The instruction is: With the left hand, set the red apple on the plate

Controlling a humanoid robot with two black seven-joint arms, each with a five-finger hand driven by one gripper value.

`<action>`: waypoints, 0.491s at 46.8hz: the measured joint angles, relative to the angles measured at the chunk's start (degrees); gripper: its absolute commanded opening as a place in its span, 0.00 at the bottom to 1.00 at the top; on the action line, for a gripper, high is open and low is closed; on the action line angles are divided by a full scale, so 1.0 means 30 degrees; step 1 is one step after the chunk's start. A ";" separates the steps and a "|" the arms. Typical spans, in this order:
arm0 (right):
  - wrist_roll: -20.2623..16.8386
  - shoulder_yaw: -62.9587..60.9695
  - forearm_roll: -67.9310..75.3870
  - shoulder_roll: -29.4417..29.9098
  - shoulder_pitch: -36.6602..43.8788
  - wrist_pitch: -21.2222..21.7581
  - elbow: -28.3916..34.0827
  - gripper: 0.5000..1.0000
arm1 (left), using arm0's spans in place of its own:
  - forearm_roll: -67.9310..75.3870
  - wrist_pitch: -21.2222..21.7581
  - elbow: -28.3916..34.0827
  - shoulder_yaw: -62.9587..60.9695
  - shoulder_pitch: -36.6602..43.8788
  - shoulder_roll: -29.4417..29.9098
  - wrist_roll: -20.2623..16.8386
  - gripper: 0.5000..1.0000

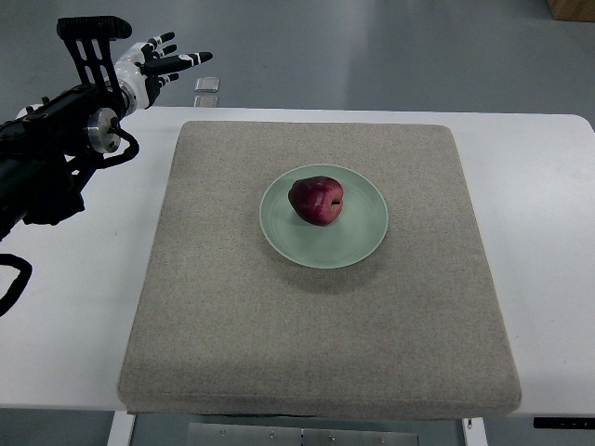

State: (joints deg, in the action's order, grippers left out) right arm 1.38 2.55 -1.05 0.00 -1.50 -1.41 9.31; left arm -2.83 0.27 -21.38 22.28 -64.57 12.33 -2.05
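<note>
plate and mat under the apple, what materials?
Plate: looks like glazed ceramic, pale green with a soft sheen, though melamine is possible. Mat: coarse woven fabric, beige and matte, with rounded padded edges, likely over foam.

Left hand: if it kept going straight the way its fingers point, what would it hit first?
Probably nothing. The left hand is open, fingers aimed toward picture right beyond the table's far edge. A small grey object sits just below that line. The apple on the plate is well aside.
</note>
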 measured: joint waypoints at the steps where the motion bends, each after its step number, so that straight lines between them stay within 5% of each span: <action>1: -0.0006 0.0000 0.0000 0.0000 -0.0001 0.0000 0.0001 0.93 | -0.0339 -0.0204 0.0096 0.0252 0.0130 -0.0116 0.0001 0.99; 23: -0.0002 0.0000 -0.0001 0.0000 0.0001 0.0000 0.0003 0.93 | -0.2750 -0.4113 0.1761 0.5120 0.1201 -0.1180 -0.0160 0.99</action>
State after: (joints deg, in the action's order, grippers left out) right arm 1.37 2.55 -1.05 0.00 -1.50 -1.41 9.32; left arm -11.08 -12.07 -16.09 37.64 -60.96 8.79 -2.53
